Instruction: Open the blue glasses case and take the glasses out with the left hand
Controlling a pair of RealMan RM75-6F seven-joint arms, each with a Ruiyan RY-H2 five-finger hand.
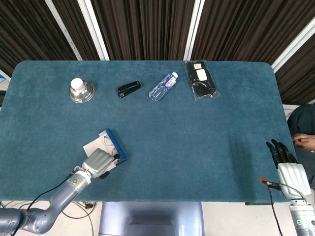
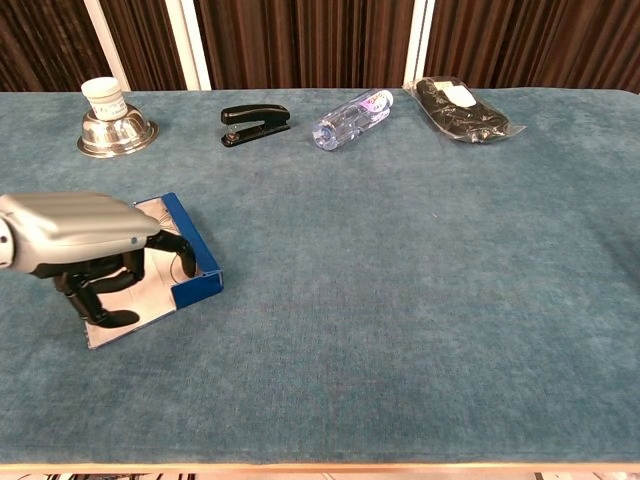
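Note:
The blue glasses case [image 1: 117,145] [image 2: 197,258] lies open at the table's front left, its pale lining showing. My left hand [image 1: 98,162] [image 2: 72,232] hangs over the case with its dark fingers [image 2: 100,285] curled down into the lining. The thin wire rims of the glasses show by the blue wall, beside the hand, but I cannot tell whether they are held. My right hand [image 1: 285,162] is off the table's front right corner, fingers straight and apart, holding nothing; only the head view shows it.
Along the far side stand a metal bowl with a white jar [image 1: 81,91] [image 2: 115,125], a black stapler [image 1: 129,89] [image 2: 255,123], a lying water bottle [image 1: 164,86] [image 2: 352,117] and a plastic bag of black items [image 1: 201,78] [image 2: 462,108]. A person's hand [image 1: 305,141] shows at the right edge.

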